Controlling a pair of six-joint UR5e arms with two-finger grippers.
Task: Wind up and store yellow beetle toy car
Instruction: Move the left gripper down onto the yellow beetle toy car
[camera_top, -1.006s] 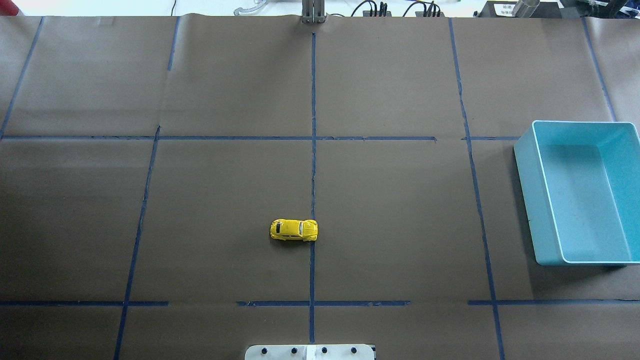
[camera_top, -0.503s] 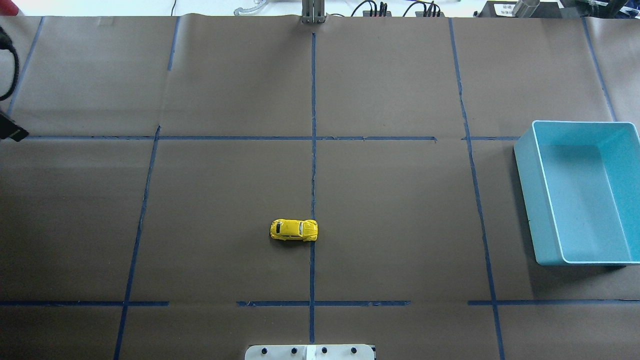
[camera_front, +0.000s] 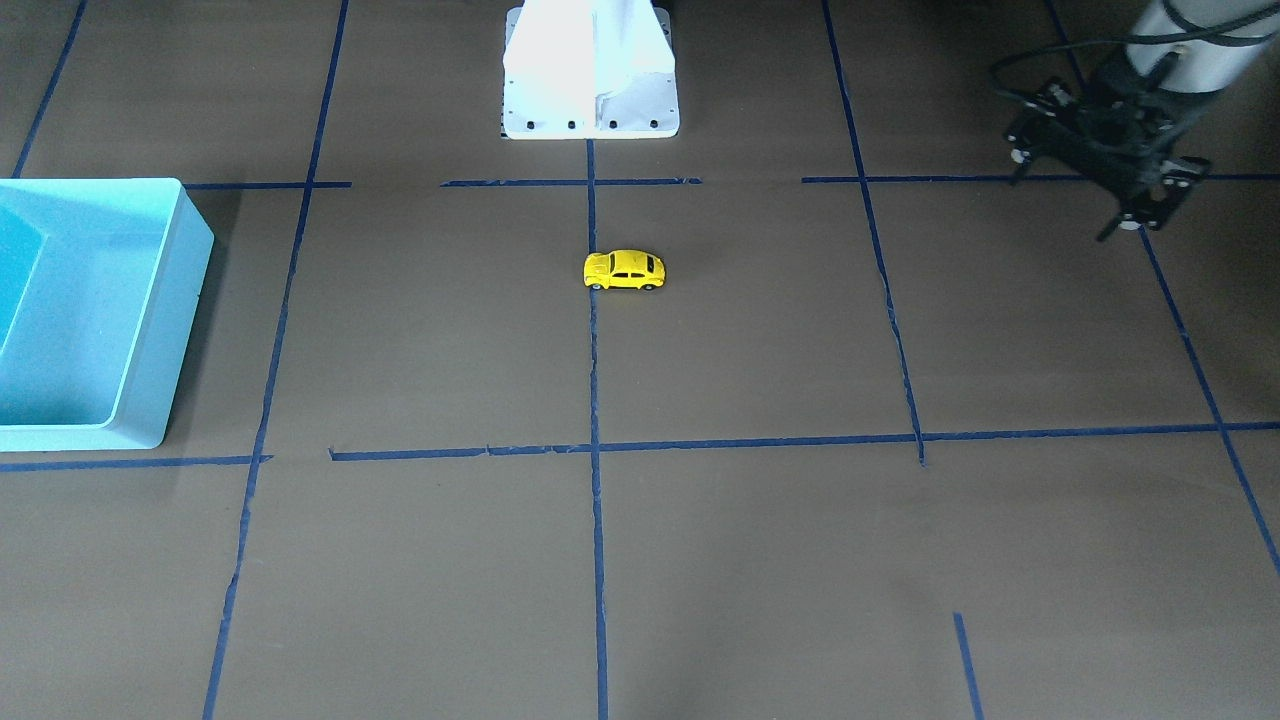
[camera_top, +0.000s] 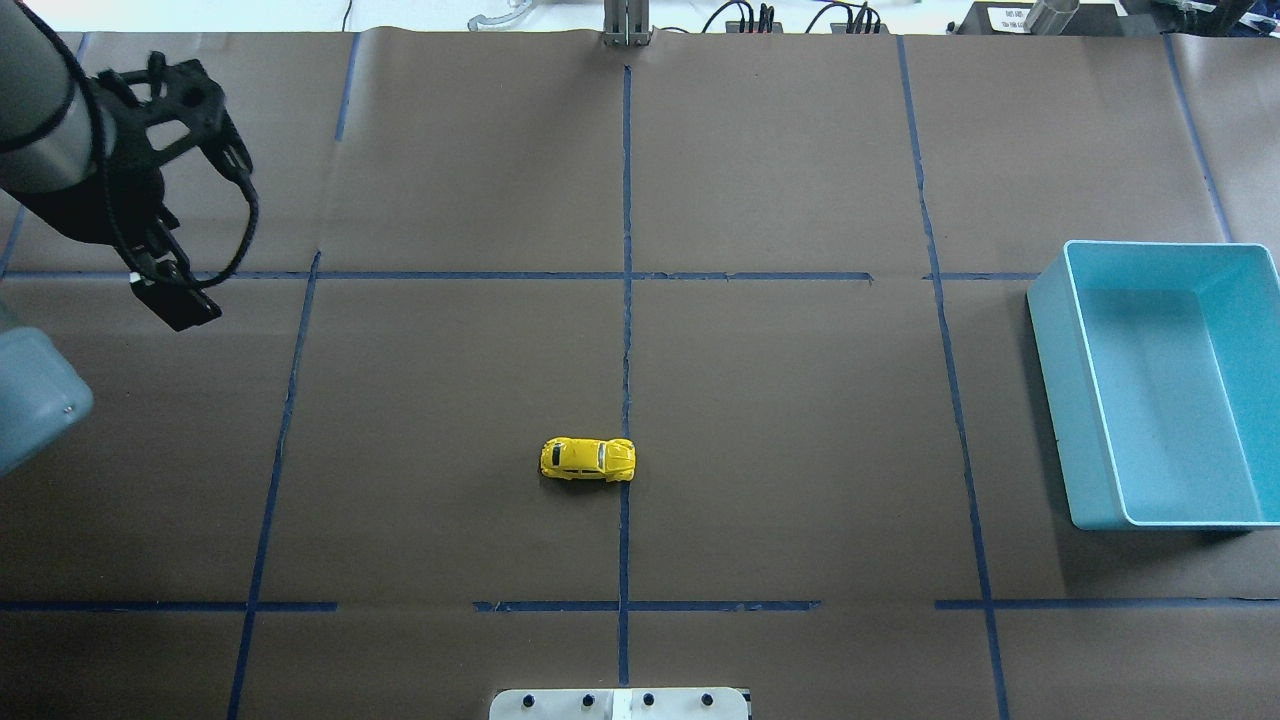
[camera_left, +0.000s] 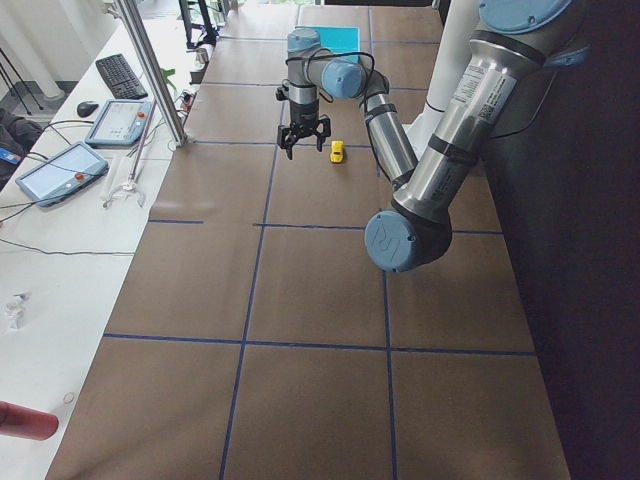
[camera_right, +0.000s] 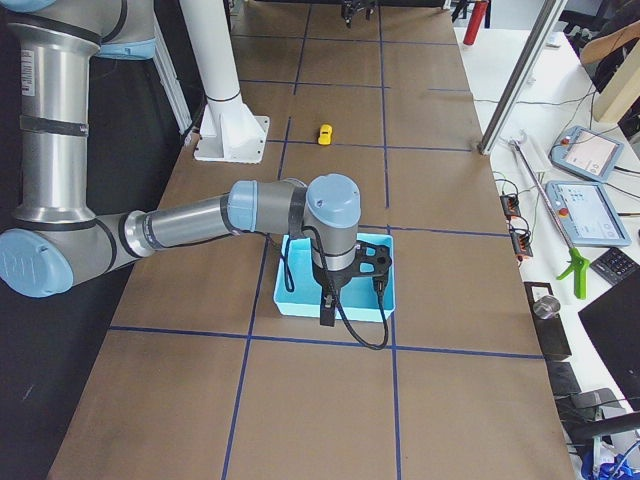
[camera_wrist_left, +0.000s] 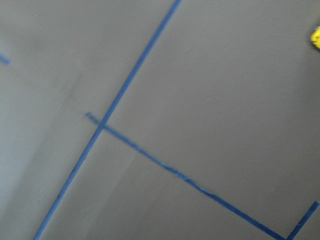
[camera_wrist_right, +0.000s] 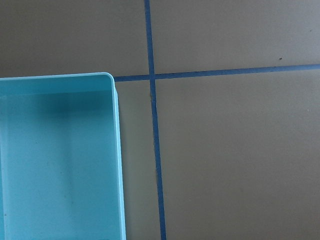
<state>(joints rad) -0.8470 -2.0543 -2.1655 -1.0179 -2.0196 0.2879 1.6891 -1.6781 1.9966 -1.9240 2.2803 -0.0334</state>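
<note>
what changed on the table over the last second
The left arm swung in from the overhead view's left edge. Its left gripper now hangs at the far left, open and holding nothing. Nothing was grasped or let go. The yellow beetle toy car has not moved, and the light-blue bin is in the same place, empty.

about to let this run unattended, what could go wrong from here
The car is tiny and on wheels, so it may roll or slip out when pinched. The bin sits at the table's right end, while the left claw is over the far left, so a long carry or hand-over could drop it.
</note>
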